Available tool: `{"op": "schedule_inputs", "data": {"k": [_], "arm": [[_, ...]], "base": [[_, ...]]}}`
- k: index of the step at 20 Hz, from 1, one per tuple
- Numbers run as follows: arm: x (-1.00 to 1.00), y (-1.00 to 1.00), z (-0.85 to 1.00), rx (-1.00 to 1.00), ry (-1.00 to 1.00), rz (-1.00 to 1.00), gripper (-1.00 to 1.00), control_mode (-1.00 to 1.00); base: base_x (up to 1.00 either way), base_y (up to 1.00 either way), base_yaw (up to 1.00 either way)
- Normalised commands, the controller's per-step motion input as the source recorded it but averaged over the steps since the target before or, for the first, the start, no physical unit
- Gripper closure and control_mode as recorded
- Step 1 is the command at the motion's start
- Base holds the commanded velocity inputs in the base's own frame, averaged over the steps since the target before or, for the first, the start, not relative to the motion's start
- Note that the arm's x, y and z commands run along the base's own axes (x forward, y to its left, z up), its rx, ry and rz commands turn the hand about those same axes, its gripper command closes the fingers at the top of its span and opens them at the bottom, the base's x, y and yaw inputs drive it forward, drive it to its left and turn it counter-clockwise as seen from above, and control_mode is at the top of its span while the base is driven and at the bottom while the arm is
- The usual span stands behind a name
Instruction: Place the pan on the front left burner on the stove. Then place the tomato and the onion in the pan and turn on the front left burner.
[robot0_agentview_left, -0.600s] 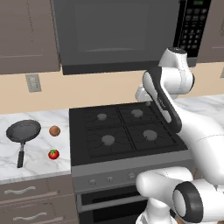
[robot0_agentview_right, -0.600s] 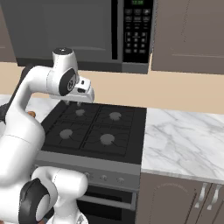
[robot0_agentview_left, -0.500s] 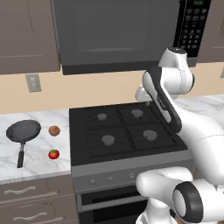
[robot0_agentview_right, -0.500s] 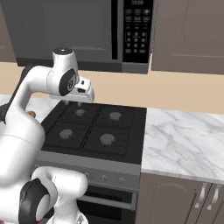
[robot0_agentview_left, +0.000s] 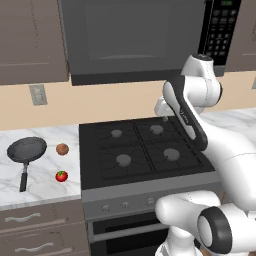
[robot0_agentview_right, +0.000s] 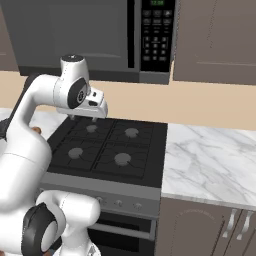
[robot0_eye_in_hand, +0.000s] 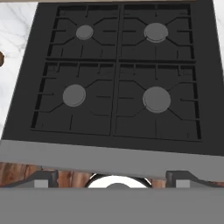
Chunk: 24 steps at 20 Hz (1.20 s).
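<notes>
Round matte-black pan (robot0_agentview_left: 26, 149) on veined marble counter (robot0_agentview_left: 45, 182); gripper (robot0_agentview_right: 83, 118) fingers wide, empty, above black-grated stove (robot0_agentview_left: 140, 150).

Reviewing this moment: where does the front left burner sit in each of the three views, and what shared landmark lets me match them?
Left base view: front left burner, lower centre, nearest the pan side.
Right base view: left of centre, beside the white arm.
Hand view: lower-left cap of the four.
Shared landmark: the stove, with its grey front panel along the near edge in all three views.
</notes>
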Motion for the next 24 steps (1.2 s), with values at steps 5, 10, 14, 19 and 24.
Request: {"op": "schedule_inputs", "data": {"k": [5, 10, 14, 19, 24], "arm": [[-0.18, 0.01, -0.10, 0.01, 0.00, 0.00, -1.00, -1.00], [-0.20, 0.08, -0.12, 0.03, 0.00, 0.01, -1.00, -1.00], [-0.15, 0.18, -0.12, 0.02, 0.00, 0.00, -1.00, -1.00], [-0.04, 0.38, -0.03, 0.00, 0.00, 0.00, -1.00, -1.00], [0.00, 0.53, 0.00, 0.00, 0.00, 0.00, -1.00, -1.00]], "base": [[0.00, 0.00, 0.00], [0.00, 0.00, 0.00], [0.00, 0.00, 0.00], [0.00, 0.00, 0.00], [0.00, 0.00, 0.00]]}}
